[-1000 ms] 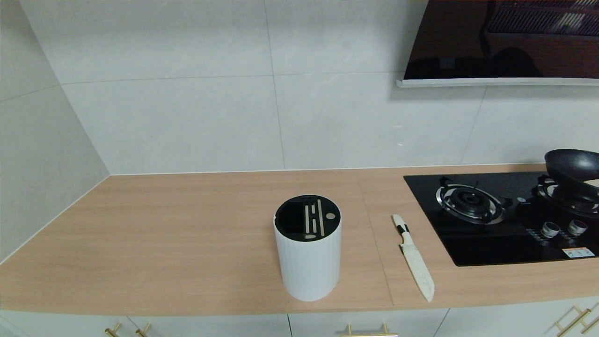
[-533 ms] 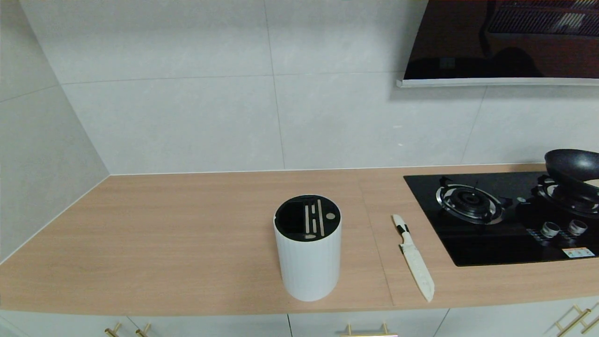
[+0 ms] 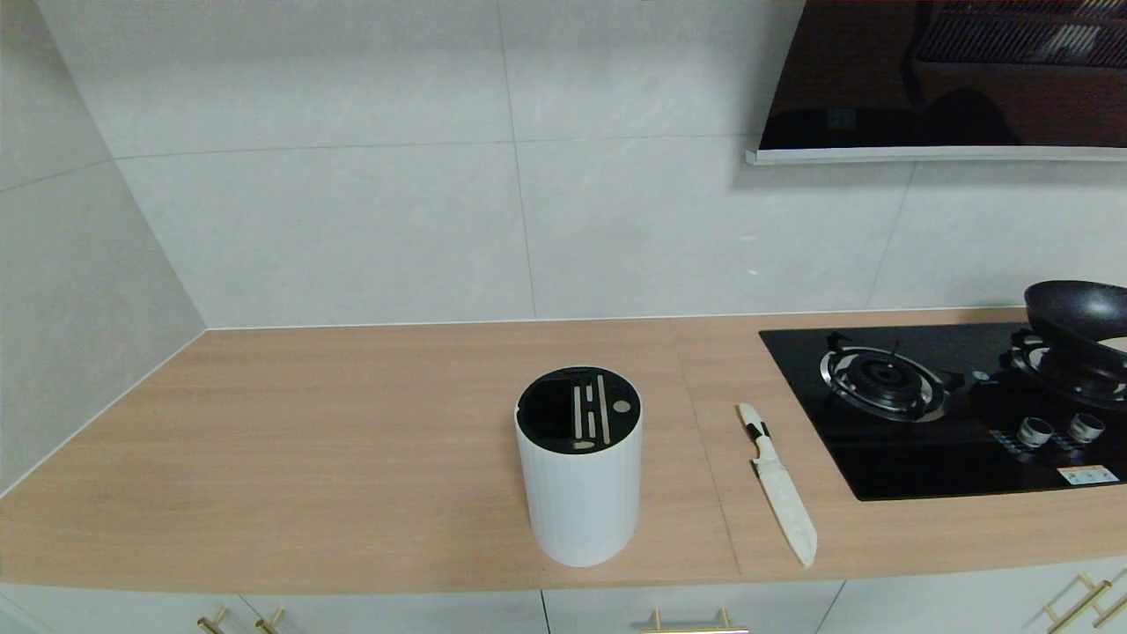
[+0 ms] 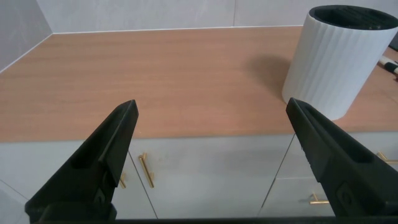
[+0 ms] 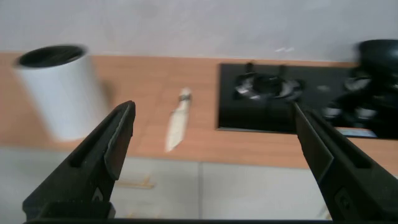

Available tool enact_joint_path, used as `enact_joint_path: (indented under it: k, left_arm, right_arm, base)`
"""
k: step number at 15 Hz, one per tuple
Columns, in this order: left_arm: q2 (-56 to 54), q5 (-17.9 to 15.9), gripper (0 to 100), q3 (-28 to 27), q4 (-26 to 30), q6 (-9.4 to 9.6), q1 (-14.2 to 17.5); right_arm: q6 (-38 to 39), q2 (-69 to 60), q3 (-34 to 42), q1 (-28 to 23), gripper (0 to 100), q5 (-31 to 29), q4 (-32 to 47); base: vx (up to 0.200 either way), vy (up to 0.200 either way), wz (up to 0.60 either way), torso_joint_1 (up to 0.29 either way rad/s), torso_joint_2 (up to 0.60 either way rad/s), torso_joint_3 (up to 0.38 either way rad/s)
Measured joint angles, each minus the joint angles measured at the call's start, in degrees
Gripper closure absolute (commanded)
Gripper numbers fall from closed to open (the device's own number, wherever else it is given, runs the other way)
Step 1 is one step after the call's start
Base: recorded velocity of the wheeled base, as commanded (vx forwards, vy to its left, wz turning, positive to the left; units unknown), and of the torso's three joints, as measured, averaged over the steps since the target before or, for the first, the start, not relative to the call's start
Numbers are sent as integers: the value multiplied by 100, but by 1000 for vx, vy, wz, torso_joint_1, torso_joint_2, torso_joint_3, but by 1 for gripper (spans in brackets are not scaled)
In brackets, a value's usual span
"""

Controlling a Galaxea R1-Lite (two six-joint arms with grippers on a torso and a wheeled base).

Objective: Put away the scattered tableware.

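At the left gripper (image 4: 211,109): gapes wide, grips nothing, hangs off the front edge of the counter (image 4: 155,81) near the white holder (image 4: 336,59). At the right gripper (image 5: 212,111): gapes wide too, empty. As for the knife (image 3: 777,484): lies flat on the counter between holder and stove (image 3: 933,414), apart from both.
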Motion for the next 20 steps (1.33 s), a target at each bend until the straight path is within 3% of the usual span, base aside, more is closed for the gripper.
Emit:
enact_joint_path:
  k: [3,7,13,20]
  left_arm:
    - [0,0,0,0,2,-2,0]
    - [0,0,0,0,2,0,0]
    - [0,0,0,0,2,-2,-2]
    - [0,0,0,0,0,0,0]
  right_arm:
    - [4,1180,-384,44,0,517,-37]
    - [17,2967,-808,477,0,742,-618]
    - [26,5555,-1470,1362,0,455,-1337]
    - [9,8499,-2321,1562,0,44,-2860]
  base:
    - [0,0,0,0,0,0]
    - [0,0,0,0,0,0]
    - [0,0,0,0,0,0]
    - [0,0,0,0,0,0]
